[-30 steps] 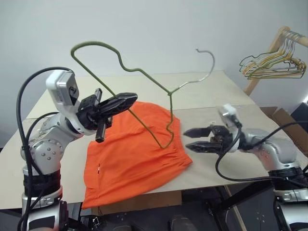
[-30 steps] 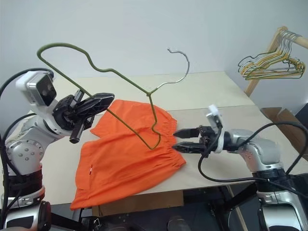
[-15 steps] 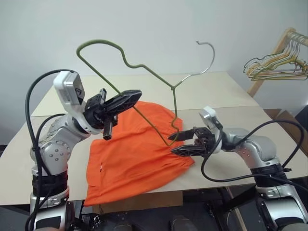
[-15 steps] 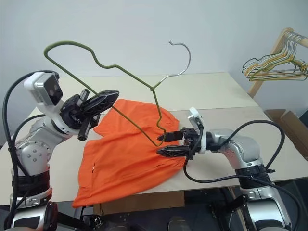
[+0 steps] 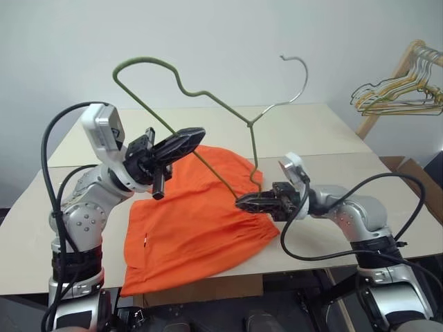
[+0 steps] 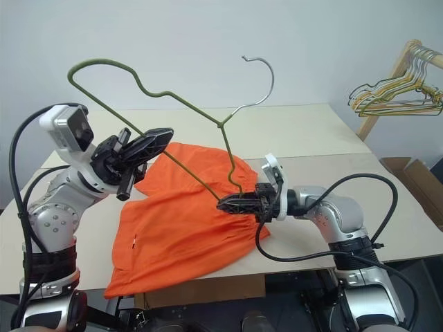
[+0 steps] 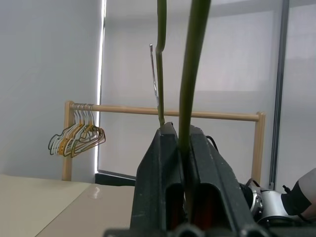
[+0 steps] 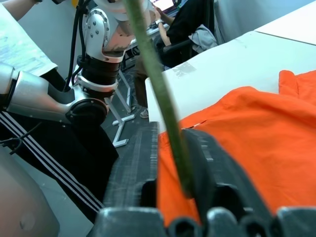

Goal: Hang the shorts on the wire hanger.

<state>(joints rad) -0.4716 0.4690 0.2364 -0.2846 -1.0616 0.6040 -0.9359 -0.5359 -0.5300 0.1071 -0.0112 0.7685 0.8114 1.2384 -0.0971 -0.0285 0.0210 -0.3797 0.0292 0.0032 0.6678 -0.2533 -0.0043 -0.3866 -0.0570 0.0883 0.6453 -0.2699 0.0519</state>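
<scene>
The orange shorts (image 5: 194, 221) lie flat on the table (image 5: 311, 131), waistband toward my right arm. The wire hanger (image 5: 228, 113) is held tilted in the air above them, hook (image 5: 299, 72) up and to the right. My left gripper (image 5: 196, 133) is shut on the hanger's long straight bar; the left wrist view shows that wire (image 7: 190, 74) clamped between its fingers. My right gripper (image 5: 242, 204) is still closing on the hanger's low corner, right over the shorts' waistband. The wire (image 8: 158, 84) passes between its fingers with orange fabric (image 8: 266, 143) just behind; I cannot tell whether fabric is pinched too.
A wooden rack (image 5: 398, 97) with a bunch of wire hangers stands at the back right, beyond the table's corner. A cardboard box (image 5: 415, 173) sits on the floor by the table's right edge. A person (image 8: 29, 98) stands close in the right wrist view.
My right gripper moved left from beside the shorts to the hanger's low corner and went from open to nearly shut, still closing on it. The left gripper kept its hold on the hanger.
</scene>
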